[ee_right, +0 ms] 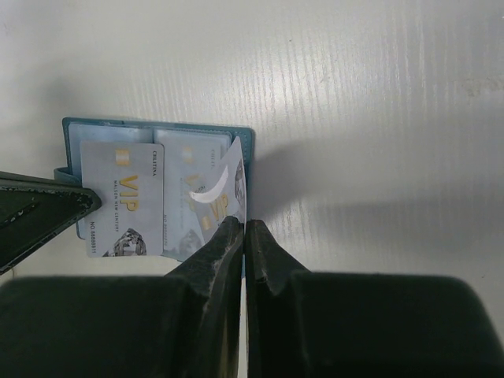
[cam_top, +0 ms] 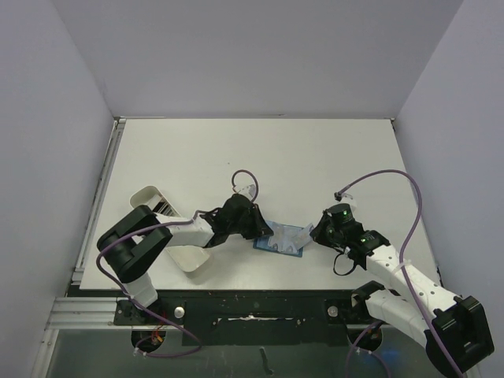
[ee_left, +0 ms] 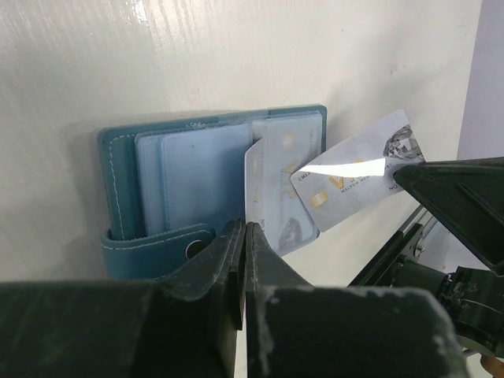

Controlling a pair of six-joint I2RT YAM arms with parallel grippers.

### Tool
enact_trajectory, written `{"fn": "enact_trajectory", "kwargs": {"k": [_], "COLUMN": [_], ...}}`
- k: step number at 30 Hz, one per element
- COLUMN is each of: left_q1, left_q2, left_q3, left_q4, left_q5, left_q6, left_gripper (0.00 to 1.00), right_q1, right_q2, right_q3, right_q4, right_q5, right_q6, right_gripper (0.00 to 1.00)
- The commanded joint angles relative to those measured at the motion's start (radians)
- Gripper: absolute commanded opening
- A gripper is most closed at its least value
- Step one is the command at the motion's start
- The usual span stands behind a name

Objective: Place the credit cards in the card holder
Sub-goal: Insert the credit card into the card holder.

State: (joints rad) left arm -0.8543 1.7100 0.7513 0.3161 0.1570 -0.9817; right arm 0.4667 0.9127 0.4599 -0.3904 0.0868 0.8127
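The teal card holder (cam_top: 281, 239) lies open on the table between my two grippers. It shows clear sleeves and a strap tab in the left wrist view (ee_left: 157, 236), and it shows in the right wrist view (ee_right: 75, 130) too. My left gripper (cam_top: 265, 228) (ee_left: 246, 228) is shut on a pale credit card seen almost edge-on (ee_left: 252, 177), the flat VIP card in the right wrist view (ee_right: 122, 197). My right gripper (cam_top: 314, 235) (ee_right: 246, 224) is shut on a second credit card (ee_right: 228, 189) (ee_left: 354, 185). Both cards hang over the wallet. A third card (ee_right: 187, 197) seems to lie in a sleeve.
A long white oblong tray (cam_top: 197, 264) stands at the front left, partly under my left arm. The table's near edge and the arm bases are just below the wallet. Grey walls close in the table at the left, right and back.
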Motion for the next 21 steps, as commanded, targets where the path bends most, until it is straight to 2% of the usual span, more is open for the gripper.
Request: {"fn": "enact_trajectory", "kwargs": {"k": [1,17,21], "left_q1": [0.005,0.000,-0.001], "left_q2": [0.034,0.087,0.095], "left_q3": [0.046,0.058,0.027], "left_q4": [0.004,0.037,0.104], "left_q5": [0.005,-0.017,-0.016], "left_q6": [0.033,0.032,0.022], "left_gripper": [0.00,0.00,0.00], "right_q1": [0.008,0.017,0.019], "right_q2": [0.007,-0.008,-0.022], "right_q3": [0.015,0.018,0.028], "right_q4": [-0.020,-0.032,-0.047], "right_q5": [0.043,0.047,0.048], "right_q6": [-0.023,-0.011,-0.006], "right_gripper": [0.00,0.00,0.00]}}
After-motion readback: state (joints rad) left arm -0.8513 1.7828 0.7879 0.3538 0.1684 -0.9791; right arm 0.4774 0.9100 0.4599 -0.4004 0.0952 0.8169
